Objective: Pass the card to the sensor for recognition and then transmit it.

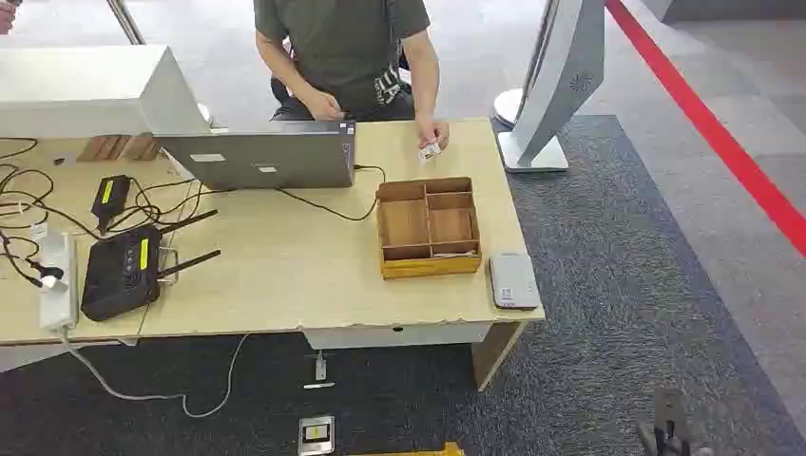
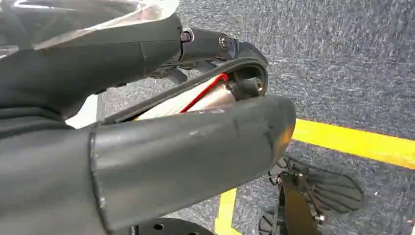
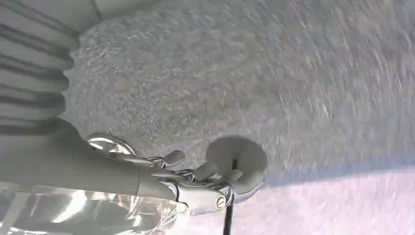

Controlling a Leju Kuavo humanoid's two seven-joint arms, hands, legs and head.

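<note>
Both of my hands hang low beside me over the grey carpet, away from the table. My left hand (image 2: 186,156) shows a thick thumb and darker fingers at the wrist camera. I see nothing held in it, but I cannot tell how far it is spread. My right hand (image 3: 73,166) is mostly ribbed cover and thumb, and I cannot tell how its fingers lie either.

In the head view the grey card reader (image 1: 514,280) lies flat at the table's (image 1: 285,275) lower right corner. The wooden compartment tray (image 1: 428,266) sits just beside it, towards the left of the frame. Above the tray, near the table's upper edge, a person's hand (image 1: 435,133) holds the small white card (image 1: 430,151) just over the tabletop. It is too small for me to read its long axis.

The card lies up and right of the frame's centre, beyond tray and reader. I judge my right arm the nearer one, and it would reach up past the tray to take the card.
</note>
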